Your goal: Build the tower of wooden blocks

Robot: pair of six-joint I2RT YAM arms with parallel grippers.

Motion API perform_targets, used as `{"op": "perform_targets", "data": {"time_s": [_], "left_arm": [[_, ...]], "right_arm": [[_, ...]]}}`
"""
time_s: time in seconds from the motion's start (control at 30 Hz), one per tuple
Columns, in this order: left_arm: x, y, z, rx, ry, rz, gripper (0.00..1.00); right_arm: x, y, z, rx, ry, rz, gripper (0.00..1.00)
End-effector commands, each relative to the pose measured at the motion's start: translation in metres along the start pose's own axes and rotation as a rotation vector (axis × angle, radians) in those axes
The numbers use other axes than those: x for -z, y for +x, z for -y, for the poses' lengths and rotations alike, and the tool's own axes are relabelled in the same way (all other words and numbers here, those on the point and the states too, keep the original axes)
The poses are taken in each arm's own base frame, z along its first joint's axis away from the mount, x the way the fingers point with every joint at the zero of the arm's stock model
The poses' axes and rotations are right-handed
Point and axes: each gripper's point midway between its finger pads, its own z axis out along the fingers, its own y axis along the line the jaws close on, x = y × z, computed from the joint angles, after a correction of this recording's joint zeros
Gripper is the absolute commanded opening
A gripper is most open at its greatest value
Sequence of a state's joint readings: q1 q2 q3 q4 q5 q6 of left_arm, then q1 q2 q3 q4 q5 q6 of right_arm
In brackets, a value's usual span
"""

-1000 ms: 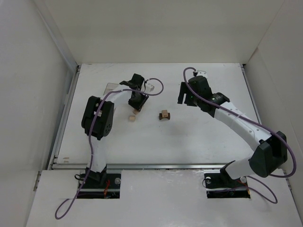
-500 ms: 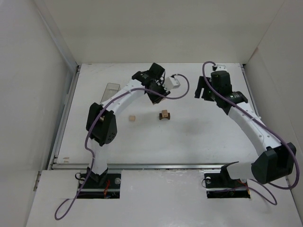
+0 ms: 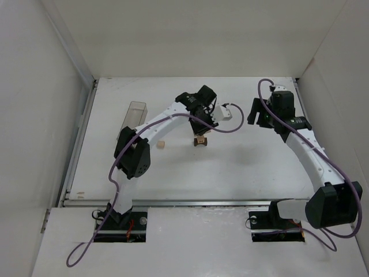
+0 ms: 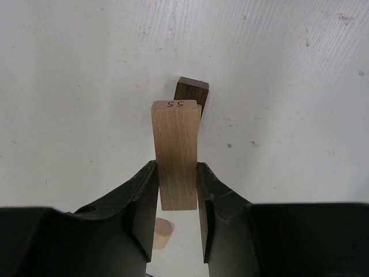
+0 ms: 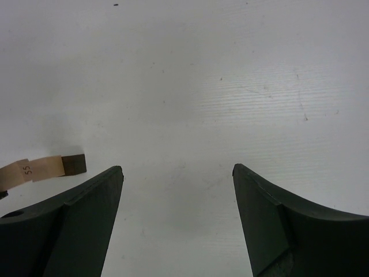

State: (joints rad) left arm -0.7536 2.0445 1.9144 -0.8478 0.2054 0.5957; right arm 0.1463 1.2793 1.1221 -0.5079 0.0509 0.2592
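The wood block tower (image 3: 200,141) stands mid-table, a dark brown block (image 4: 192,91) with pale pieces. My left gripper (image 3: 201,128) hovers right over it, shut on a pale tan bar (image 4: 175,151) marked 55. In the left wrist view the bar's far end overlaps the dark block; I cannot tell whether they touch. My right gripper (image 3: 254,117) is open and empty, well to the right of the tower. In the right wrist view the gripper (image 5: 177,170) shows only bare table between the jaws, with the bar's end and the dark block (image 5: 74,164) at the left edge.
A clear plastic box (image 3: 133,115) lies at the left. A small pale cube (image 3: 162,144) sits on the table left of the tower. The same cube shows beyond my left fingers. White walls surround the table.
My left arm has swung right from beside the clear box to above the tower, carrying the bar. My right arm has pulled back to the right.
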Motion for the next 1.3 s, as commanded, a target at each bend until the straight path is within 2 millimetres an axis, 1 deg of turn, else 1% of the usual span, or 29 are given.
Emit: {"op": "perform_targets", "data": {"time_s": [0.0,0.03,0.07,0.1,0.13,0.17,0.2,0.4,0.43,0.57,0.6,0.7,0.73,0.83,0.9,0.93,1.0,1.07,1.1,1.23,1.27], "left_arm": [[0.002,0.001,0.004,-0.036,0.005,-0.043,0.0],[-0.003,0.006,0.006,-0.041,0.018,-0.065,0.0],[-0.008,0.008,0.006,-0.04,0.024,-0.074,0.0],[-0.009,0.011,0.008,-0.039,0.028,-0.082,0.0],[-0.013,0.011,0.012,-0.046,0.037,-0.089,0.0],[-0.014,0.01,0.008,-0.047,0.021,-0.089,0.0],[-0.014,0.009,0.005,-0.049,0.005,-0.087,0.0],[-0.012,0.007,0.002,-0.039,-0.012,-0.086,0.0],[-0.011,0.008,0.001,-0.039,-0.02,-0.091,0.0],[-0.013,0.003,-0.002,-0.042,-0.031,-0.071,0.0],[-0.013,0.003,-0.002,-0.042,-0.031,-0.071,0.0],[-0.016,0.005,-0.001,-0.041,-0.027,-0.079,0.0],[-0.015,0.002,-0.001,-0.041,-0.023,-0.067,0.0],[-0.015,0.0,-0.003,-0.043,-0.028,-0.059,0.0],[-0.019,0.001,-0.002,-0.041,-0.023,-0.067,0.0],[-0.018,-0.002,-0.002,-0.033,-0.02,-0.054,0.0],[-0.02,-0.004,0.001,-0.032,0.001,-0.051,0.0],[-0.02,-0.004,0.001,-0.032,0.001,-0.05,0.0],[-0.023,-0.001,0.0,-0.031,-0.005,-0.064,0.0],[-0.023,0.001,0.001,-0.039,0.0,-0.072,0.0],[-0.023,0.001,0.001,-0.039,0.0,-0.072,0.0]], "right_arm": [[0.01,-0.014,0.0,0.008,-0.037,0.064,0.82],[0.013,-0.015,-0.002,0.008,-0.048,0.07,0.82],[0.012,-0.013,0.003,0.012,-0.038,0.063,0.82],[0.01,-0.011,0.003,0.012,-0.038,0.063,0.82],[0.013,-0.013,0.003,0.012,-0.041,0.073,0.82],[0.013,-0.013,0.001,0.013,-0.05,0.071,0.82],[0.012,-0.01,0.006,0.007,-0.04,0.064,0.82],[0.012,-0.003,0.004,0.008,-0.057,0.05,0.82],[0.012,-0.006,0.006,0.003,-0.052,0.061,0.82],[0.014,-0.008,0.006,0.003,-0.055,0.07,0.82],[0.014,-0.009,0.009,-0.003,-0.047,0.072,0.82],[0.014,-0.009,0.009,-0.003,-0.047,0.072,0.82],[0.014,-0.009,0.009,-0.003,-0.047,0.072,0.82],[0.014,-0.008,0.008,-0.002,-0.056,0.07,0.82],[0.014,-0.008,0.008,-0.002,-0.056,0.07,0.82],[0.014,-0.008,0.008,-0.002,-0.056,0.07,0.82],[0.013,-0.005,0.008,-0.003,-0.054,0.061,0.82],[0.013,-0.005,0.008,-0.003,-0.054,0.061,0.82],[0.013,-0.005,0.008,-0.003,-0.054,0.061,0.82],[0.013,-0.005,0.008,-0.003,-0.054,0.061,0.82],[0.013,-0.005,0.012,-0.008,-0.047,0.063,0.82]]}}
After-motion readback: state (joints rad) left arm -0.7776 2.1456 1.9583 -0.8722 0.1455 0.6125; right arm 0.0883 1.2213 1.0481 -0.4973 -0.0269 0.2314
